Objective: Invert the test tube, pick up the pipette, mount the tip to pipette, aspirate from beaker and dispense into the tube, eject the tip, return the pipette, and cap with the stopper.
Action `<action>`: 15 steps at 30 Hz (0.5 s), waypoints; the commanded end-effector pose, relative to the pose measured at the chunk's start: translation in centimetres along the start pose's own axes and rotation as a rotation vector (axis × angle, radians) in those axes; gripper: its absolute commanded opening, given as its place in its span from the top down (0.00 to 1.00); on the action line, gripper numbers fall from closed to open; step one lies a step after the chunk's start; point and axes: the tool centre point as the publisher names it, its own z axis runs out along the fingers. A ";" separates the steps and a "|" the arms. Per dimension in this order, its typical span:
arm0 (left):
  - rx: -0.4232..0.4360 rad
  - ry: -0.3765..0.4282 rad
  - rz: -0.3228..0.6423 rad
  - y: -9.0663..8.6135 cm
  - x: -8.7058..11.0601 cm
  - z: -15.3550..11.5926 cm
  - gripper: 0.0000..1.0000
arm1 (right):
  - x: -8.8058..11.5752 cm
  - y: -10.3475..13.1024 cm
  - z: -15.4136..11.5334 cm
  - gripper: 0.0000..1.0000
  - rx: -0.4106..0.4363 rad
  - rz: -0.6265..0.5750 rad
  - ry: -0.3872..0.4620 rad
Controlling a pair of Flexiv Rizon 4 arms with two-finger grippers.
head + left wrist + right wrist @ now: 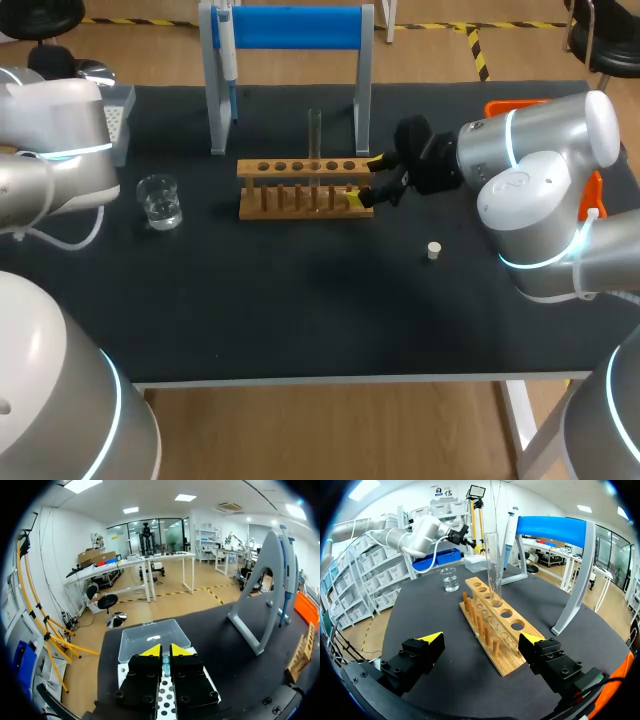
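A clear test tube [315,140] [492,565] stands upright in a hole of the wooden rack [305,187] [495,625]. My right gripper [372,180] [482,640] is open, its fingers either side of the rack's near end and not touching the tube. The pipette [228,50] [287,555] [510,535] hangs on the blue-topped stand [290,30]. A beaker [160,200] [450,579] of clear liquid sits left of the rack. The small white stopper [434,250] lies on the mat. My left gripper [165,651] is shut above the perforated tip box [118,110] [165,700].
A clear plastic tray [150,637] lies just beyond the tip box. An orange bin [515,105] [307,607] sits at the back right behind my right arm. The black mat [300,310] stretches bare to the table's front edge.
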 end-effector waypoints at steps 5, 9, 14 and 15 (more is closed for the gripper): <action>0.010 -0.013 0.014 -0.7 0.2 -0.8 1.00 | 0.0 0.0 -0.1 0.00 0.001 0.000 0.000; 0.019 -0.020 0.023 -1.1 0.2 -1.1 1.00 | 0.0 0.0 -0.1 0.00 0.001 0.000 0.000; 0.030 -0.024 0.033 -1.7 0.3 -1.6 1.00 | 0.0 0.0 -0.1 0.00 0.001 0.000 0.000; 0.033 -0.025 0.036 -1.8 0.4 -1.8 1.00 | 0.0 0.0 -0.1 0.00 0.001 0.000 0.000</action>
